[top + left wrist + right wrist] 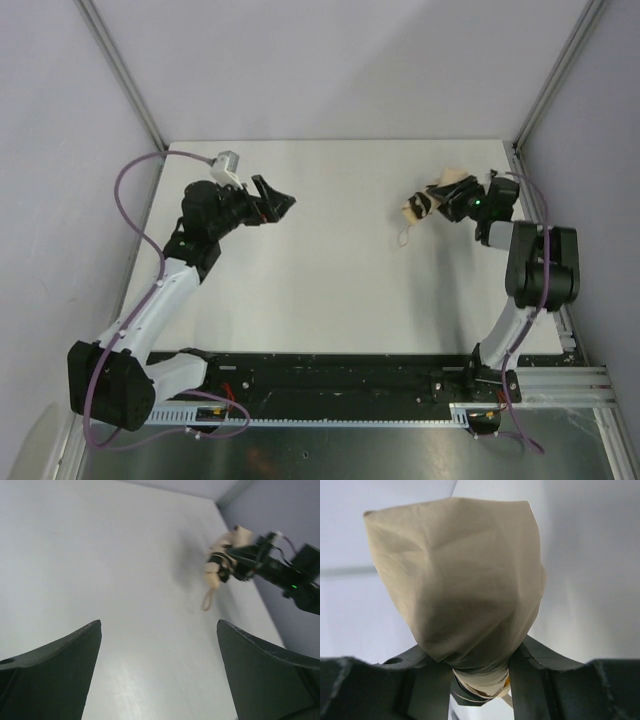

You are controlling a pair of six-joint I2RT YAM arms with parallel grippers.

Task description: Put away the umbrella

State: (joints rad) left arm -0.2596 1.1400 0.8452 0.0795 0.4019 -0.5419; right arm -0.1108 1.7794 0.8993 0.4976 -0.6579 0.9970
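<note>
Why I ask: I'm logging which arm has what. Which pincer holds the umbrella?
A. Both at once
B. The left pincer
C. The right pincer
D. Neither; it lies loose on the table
C: the right pincer is clamped on the umbrella, its tan fabric bunched between the fingers in the right wrist view, while the left pincer stands wide open, empty and far from it.

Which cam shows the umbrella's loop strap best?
Left wrist: the loop strap shows in full outline at the handle end of the umbrella, against the white table. Top external shows it only as a tiny pale loop. Right wrist shows just tan canopy fabric filling the frame; the strap is hidden.
</note>
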